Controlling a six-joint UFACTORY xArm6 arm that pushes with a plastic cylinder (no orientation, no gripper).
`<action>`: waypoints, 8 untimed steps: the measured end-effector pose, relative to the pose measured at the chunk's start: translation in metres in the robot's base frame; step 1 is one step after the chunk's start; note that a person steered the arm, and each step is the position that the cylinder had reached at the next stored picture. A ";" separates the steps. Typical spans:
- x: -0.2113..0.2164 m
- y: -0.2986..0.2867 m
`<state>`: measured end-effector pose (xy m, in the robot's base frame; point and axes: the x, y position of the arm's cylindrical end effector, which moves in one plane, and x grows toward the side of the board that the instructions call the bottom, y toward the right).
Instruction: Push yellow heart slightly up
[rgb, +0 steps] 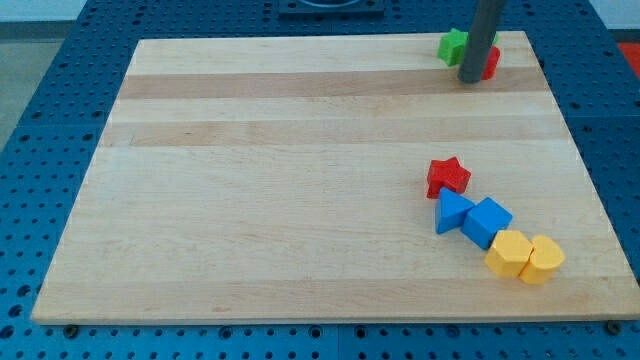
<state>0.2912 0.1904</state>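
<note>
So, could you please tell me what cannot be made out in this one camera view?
- Red block at the view's top right: mostly hidden behind the rod, shape unclear.
- Green block: its right side is covered by the rod.
- My tip: the rod above is cut off by the top edge.

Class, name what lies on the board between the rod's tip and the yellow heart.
In the camera view, between my tip and the yellow heart lies bare board; the red star and blue cube sit just left of that line.
</note>
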 end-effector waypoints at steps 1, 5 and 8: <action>0.010 0.000; 0.154 0.024; 0.265 0.099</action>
<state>0.5562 0.2897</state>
